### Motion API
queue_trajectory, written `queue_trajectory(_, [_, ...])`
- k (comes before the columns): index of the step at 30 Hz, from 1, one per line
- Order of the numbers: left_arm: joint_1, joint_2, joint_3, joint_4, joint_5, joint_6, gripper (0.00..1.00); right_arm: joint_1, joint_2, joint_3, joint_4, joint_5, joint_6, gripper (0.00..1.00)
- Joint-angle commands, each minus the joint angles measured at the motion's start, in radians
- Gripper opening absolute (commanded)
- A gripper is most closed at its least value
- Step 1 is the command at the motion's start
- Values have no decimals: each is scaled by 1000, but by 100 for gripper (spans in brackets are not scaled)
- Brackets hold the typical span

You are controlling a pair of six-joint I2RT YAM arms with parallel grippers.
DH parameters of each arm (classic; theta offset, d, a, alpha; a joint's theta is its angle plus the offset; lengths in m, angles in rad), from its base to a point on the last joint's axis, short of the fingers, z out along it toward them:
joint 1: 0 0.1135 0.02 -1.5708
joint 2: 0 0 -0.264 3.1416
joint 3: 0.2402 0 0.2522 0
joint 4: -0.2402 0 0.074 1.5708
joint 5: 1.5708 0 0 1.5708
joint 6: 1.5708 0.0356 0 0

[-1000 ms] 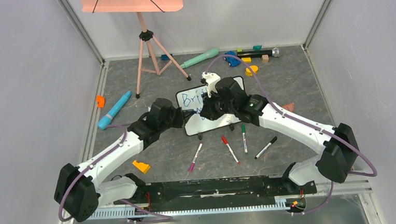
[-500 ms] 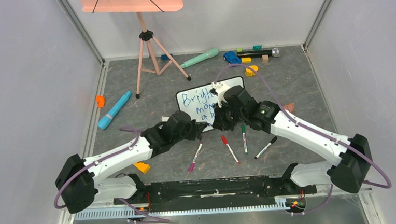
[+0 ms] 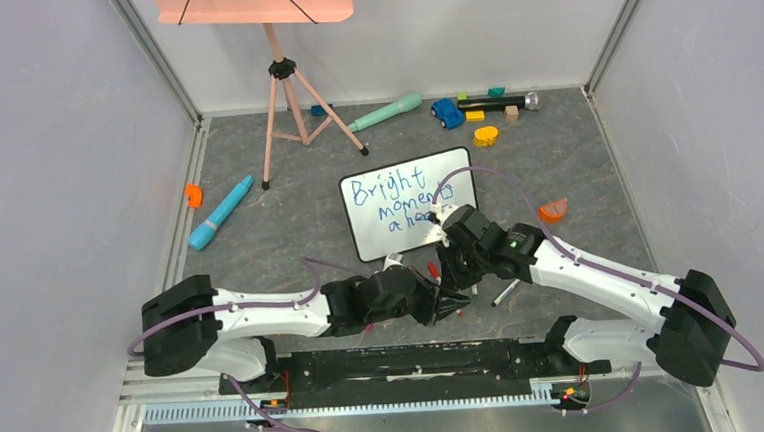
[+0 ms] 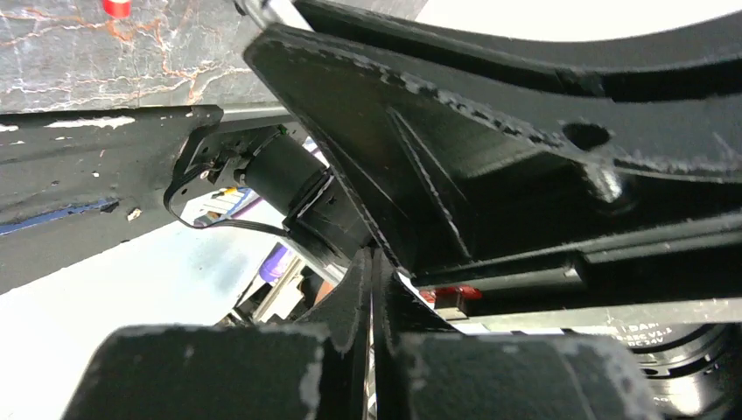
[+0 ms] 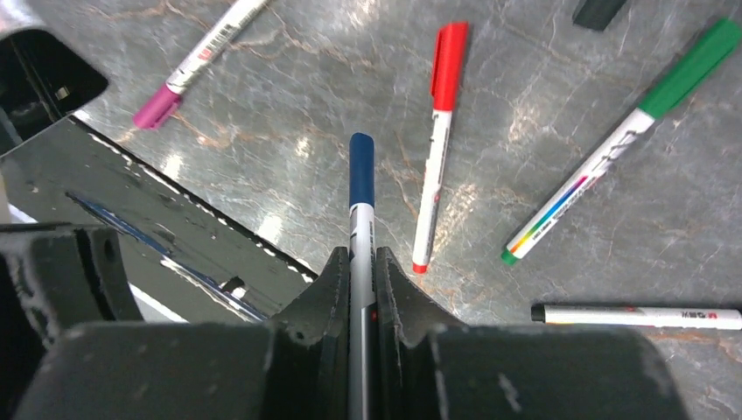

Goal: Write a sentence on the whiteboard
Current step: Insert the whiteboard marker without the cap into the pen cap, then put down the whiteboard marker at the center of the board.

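Observation:
The whiteboard point(image 3: 409, 204) stands mid-table with the sentence point(image 3: 395, 205) in blue, reading "Bright moments ahead" on three lines. My right gripper point(image 5: 360, 262) is shut on a blue marker point(image 5: 361, 188), whose blue cap points away over the table. In the top view the right gripper point(image 3: 450, 288) hangs just in front of the board. My left gripper point(image 4: 372, 267) is shut with nothing between its fingers, and the right arm's black body fills its view. From above, the left gripper point(image 3: 438, 305) sits just beside the right one.
Loose markers lie under the right gripper: red point(image 5: 442, 131), green point(image 5: 639, 122), magenta point(image 5: 188, 70) and black point(image 3: 506, 292). The black base rail point(image 3: 407, 360) runs along the front. A pink music stand point(image 3: 279, 72), a teal microphone point(image 3: 221, 213) and toy blocks point(image 3: 472, 110) sit farther back.
Both arms have drawn back from the whiteboard toward the front edge, the right one carrying the blue marker. The board is now mostly uncovered and all but the end of the sentence shows.

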Motion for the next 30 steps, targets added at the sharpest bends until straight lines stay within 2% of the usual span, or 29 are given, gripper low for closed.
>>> queue_trajectory(1, [-40, 30, -30, 144, -55, -152, 2, 11, -23, -29, 4, 8, 37, 0])
queue_trajectory(3, [-56, -5, -54, 117, -104, -152, 2, 12, -22, -23, -8, 18, 33, 0])
queue_trajectory(5, [-69, -74, -63, 17, -147, -135, 2, 12, -23, -14, -22, 13, 28, 0])
queue_trajectory(11, [-74, -361, -1, -571, -339, -20, 3, 12, 7, 53, -81, -17, -15, 0])
queue_trajectory(15, [-73, -486, 42, -868, -469, 92, 16, 13, 83, 154, -147, -21, -44, 0])
queue_trajectory(17, [-73, -511, 67, -957, -536, 184, 26, 18, 108, 191, -148, -3, -43, 0])
queue_trajectory(21, [-73, -522, 116, -1049, -670, 396, 41, 24, 190, 198, -140, 10, -50, 0])
queue_trajectory(28, [-74, -582, 128, -1091, -817, 678, 50, 93, 320, 85, -97, 151, -68, 0])
queue_trajectory(30, [-74, -622, 111, -1080, -834, 749, 55, 92, 280, 91, -102, 191, -70, 0])
